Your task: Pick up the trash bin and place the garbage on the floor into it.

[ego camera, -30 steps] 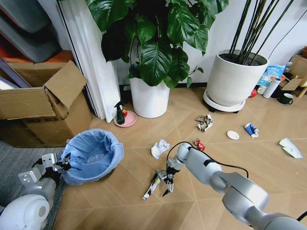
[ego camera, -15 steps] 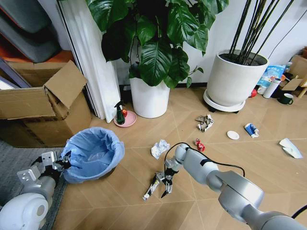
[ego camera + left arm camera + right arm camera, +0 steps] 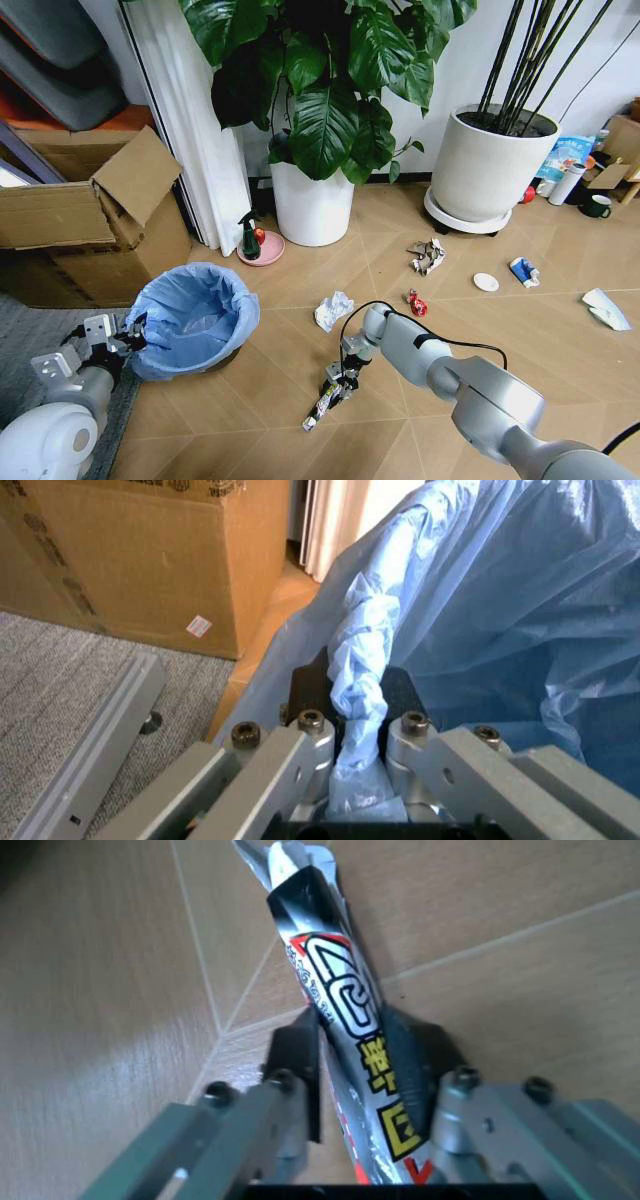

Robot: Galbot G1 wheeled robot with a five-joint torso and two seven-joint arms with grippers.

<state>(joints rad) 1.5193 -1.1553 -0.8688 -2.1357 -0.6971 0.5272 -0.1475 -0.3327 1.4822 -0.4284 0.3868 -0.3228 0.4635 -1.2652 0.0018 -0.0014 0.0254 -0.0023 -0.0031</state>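
The trash bin (image 3: 195, 320), black with a blue bag (image 3: 480, 615), stands on the floor at the left. My left gripper (image 3: 125, 335) is shut on its rim, pinching only the bag between the fingers (image 3: 415, 739). My right gripper (image 3: 340, 382) is closing on a black, white and red tube (image 3: 322, 408) low over the floor; the tube (image 3: 345, 1012) sticks out past the fingertips. Other garbage lies around: a white paper wad (image 3: 333, 309), a red wrapper (image 3: 416, 302), crumpled paper (image 3: 428, 256), a white disc (image 3: 486, 282), a blue-white packet (image 3: 524, 271) and a white scrap (image 3: 606, 308).
Two big white plant pots (image 3: 312, 205) (image 3: 488, 170) stand at the back. A green spray bottle (image 3: 248, 237) sits beside the nearer pot. An open cardboard box (image 3: 90, 220) is behind the bin, with grey carpet (image 3: 70, 675) at the left. A dark mug (image 3: 598, 206) is far right.
My right gripper's fingers were spread beside the tube; they are closing on it and the tube has shifted a little. The bin and left gripper barely moved.
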